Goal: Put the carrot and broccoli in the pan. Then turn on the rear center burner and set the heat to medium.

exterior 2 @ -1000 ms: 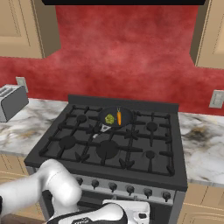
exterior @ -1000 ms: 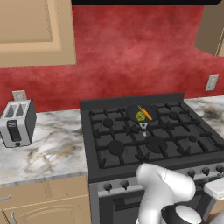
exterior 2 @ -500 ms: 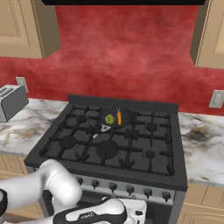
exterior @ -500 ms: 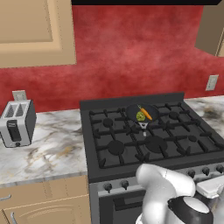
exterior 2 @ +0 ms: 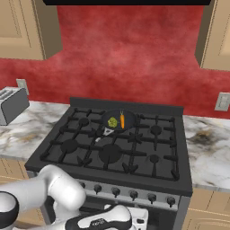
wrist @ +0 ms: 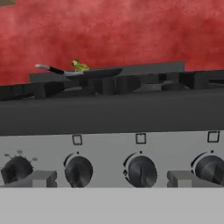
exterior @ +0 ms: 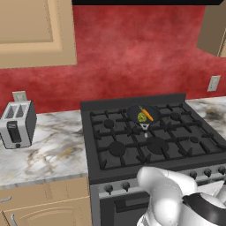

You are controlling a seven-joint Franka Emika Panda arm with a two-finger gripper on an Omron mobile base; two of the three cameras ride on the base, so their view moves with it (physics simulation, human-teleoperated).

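Low in front of the stove, my gripper [wrist: 106, 178] faces the row of knobs [wrist: 141, 171], fingers spread wide and holding nothing. Over the last second my arm has swung down toward the control panel. The carrot [exterior: 147, 114] and broccoli [exterior: 141, 117] already lie in the pan [exterior: 133, 113] on the rear center burner [exterior 2: 117, 121], so only the knob turn to medium remains.

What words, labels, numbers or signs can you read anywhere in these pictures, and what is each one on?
Nothing can be read for sure.
Small square outline marks above the knobs on the stove's front panel: symbols only, no letters or numbers.
A tiny dark mark on the robot's white arm in the right base view: too small and blurred to read.
The toaster, the pan and the wall outlets carry no visible text.
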